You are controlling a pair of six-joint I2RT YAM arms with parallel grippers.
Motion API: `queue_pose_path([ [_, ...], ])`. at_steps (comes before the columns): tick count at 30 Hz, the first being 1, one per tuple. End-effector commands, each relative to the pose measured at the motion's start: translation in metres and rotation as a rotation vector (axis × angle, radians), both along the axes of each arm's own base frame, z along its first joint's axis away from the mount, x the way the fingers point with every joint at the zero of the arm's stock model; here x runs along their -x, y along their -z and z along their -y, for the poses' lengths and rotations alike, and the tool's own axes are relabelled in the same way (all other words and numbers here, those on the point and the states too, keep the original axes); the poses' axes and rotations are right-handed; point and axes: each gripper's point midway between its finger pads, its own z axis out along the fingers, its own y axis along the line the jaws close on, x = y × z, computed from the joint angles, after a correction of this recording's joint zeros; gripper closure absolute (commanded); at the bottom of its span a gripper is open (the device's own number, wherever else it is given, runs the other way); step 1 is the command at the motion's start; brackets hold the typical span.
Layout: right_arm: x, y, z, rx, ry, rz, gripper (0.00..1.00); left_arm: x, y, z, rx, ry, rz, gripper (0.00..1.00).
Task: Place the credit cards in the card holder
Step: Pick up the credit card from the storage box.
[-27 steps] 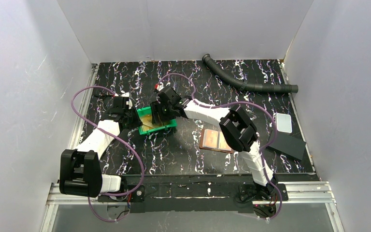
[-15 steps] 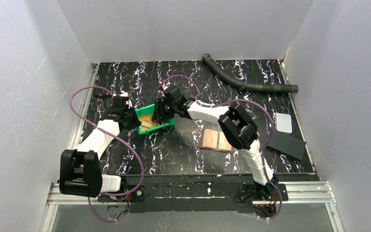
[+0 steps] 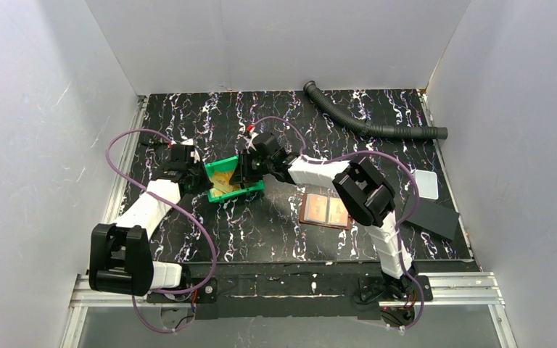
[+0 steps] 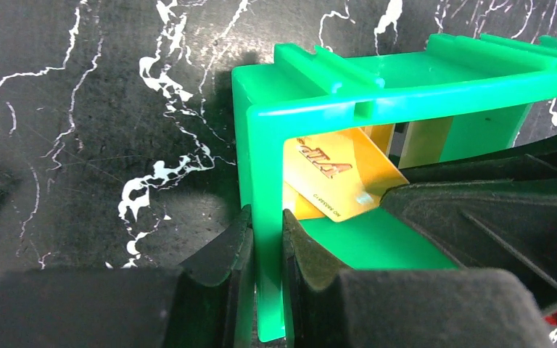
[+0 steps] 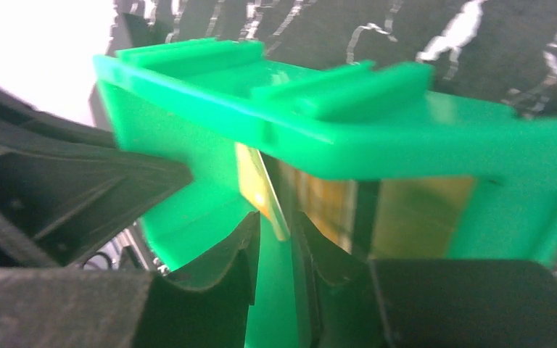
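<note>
Top external view shows the holder [image 3: 326, 212] lying open on the table in front of the right arm, well apart from the green bin [image 3: 233, 191], which sits tilted between the two grippers with the cards [image 3: 221, 181] inside it. The left gripper [image 3: 197, 176] is at the bin's left wall; in the left wrist view its fingers [image 4: 226, 250] are pressed together on that wall, one outside and one inside, holding the bin steady. The right gripper [image 3: 242, 172] reaches in from the other side. In the right wrist view its fingers [image 5: 241, 250] stand close on either side of a yellow card [image 5: 260, 190] seen edge-on, with a thin gap showing, so I cannot tell whether the card is actually pinched or only bracketed. An orange card [image 4: 331, 176] leans on the bin floor by the left wall, with more behind it. As I judge it, the task is at an early stage: the visible cards are all in the bin, and whether any card sits in the holder's pockets is too small to tell. What is left is lifting a card clear, carrying it across to the holder, sliding it in, and repeating for the rest.
</note>
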Motion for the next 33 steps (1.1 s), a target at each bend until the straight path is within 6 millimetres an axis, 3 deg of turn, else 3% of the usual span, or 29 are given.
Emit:
queue_pose_path([
  [1, 0.011, -0.069, -0.023, -0.209, -0.066, 0.073, 0.7, -0.014, -0.018, 0.015, 0.05, 0.036, 0.061, 1.0],
  [5, 0.012, -0.074, -0.026, -0.246, -0.066, 0.058, 0.7, -0.014, -0.019, 0.016, 0.052, 0.041, 0.063, 1.0],
  [12, 0.003, -0.052, -0.027, -0.176, -0.051, 0.042, 0.68, -0.014, -0.02, 0.017, 0.058, 0.043, 0.063, 1.0],
  [15, -0.003, -0.05, -0.031, -0.147, -0.061, 0.064, 0.75, -0.013, -0.021, 0.019, 0.068, 0.048, 0.058, 1.0],
  [16, -0.005, -0.051, -0.032, -0.14, -0.064, 0.074, 0.8, -0.013, -0.022, 0.021, 0.075, 0.053, 0.057, 1.0],
  [17, -0.008, -0.052, -0.031, -0.13, -0.063, 0.087, 0.92, -0.012, -0.021, 0.022, 0.08, 0.053, 0.048, 1.0],
  [18, -0.01, -0.055, -0.03, -0.119, -0.062, 0.099, 0.98, -0.01, -0.02, 0.021, 0.081, 0.047, 0.027, 1.0],
  [26, -0.039, -0.104, -0.011, -0.136, -0.018, 0.121, 0.99, 0.018, -0.015, 0.02, 0.08, 0.009, -0.291, 0.99],
  [28, -0.046, -0.112, -0.003, -0.134, -0.01, 0.116, 0.99, 0.023, -0.016, 0.022, 0.105, 0.002, -0.348, 0.92],
  [30, -0.052, -0.125, 0.005, -0.152, 0.001, 0.121, 0.99, 0.029, -0.017, 0.021, 0.11, 0.0, -0.385, 0.75],
  [33, -0.059, -0.143, 0.013, -0.193, 0.007, 0.122, 0.99, 0.028, -0.027, 0.023, 0.134, 0.006, -0.376, 0.59],
])
